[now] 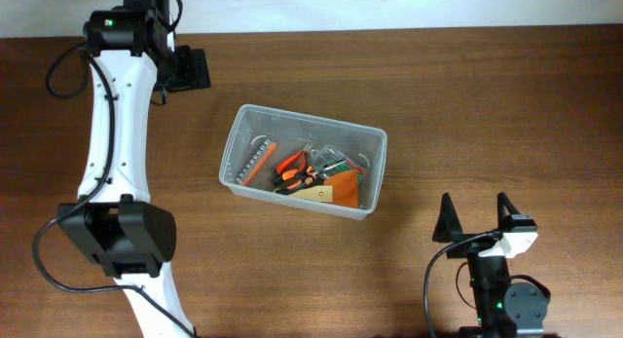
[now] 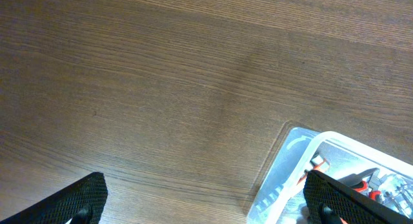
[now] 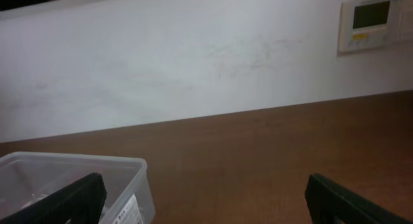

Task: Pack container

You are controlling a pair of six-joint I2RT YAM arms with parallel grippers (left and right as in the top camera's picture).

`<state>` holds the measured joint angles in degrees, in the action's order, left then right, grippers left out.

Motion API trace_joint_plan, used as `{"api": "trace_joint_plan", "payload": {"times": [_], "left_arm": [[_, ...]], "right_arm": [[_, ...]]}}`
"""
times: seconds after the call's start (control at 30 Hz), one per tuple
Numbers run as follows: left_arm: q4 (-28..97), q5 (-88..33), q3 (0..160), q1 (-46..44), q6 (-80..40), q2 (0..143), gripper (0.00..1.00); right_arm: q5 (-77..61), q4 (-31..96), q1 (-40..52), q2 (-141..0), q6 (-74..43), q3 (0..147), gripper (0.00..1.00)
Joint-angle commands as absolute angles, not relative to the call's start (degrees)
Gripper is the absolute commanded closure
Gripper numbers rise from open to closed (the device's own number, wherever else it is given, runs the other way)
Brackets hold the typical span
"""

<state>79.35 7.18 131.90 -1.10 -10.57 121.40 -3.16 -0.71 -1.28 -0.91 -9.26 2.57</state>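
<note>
A clear plastic container [image 1: 374, 172] sits mid-table, holding orange-handled pliers [image 1: 289, 169], an orange card [image 1: 341, 191] and other small tools. Its corner shows in the left wrist view [image 2: 293, 169] and in the right wrist view [image 3: 139, 179]. My left gripper [image 1: 195, 69] hovers open and empty over bare table at the far left, up and left of the container; its fingers [image 2: 203, 201] are wide apart. My right gripper [image 1: 477, 219] is open and empty near the front right edge, right of the container, fingers [image 3: 206, 198] spread.
The brown wooden table [image 1: 487, 104] runs back to a white wall [image 3: 193, 56] with a wall thermostat [image 3: 373, 22]. The left arm [image 1: 112, 133] stretches along the table's left side.
</note>
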Motion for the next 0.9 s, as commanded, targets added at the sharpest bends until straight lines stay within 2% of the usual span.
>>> {"api": "trace_joint_plan", "payload": {"times": [0.0,0.87], "left_arm": [[79.4,7.8,133.0,-0.8,-11.3,121.0,0.01],[79.4,7.8,133.0,-0.8,-11.3,121.0,0.01]], "right_arm": [[-3.9,-2.9,-0.8,-0.2,-10.0,0.6,0.01],[-2.8,4.3,-0.8,-0.4,-6.0,0.3,0.01]]}}
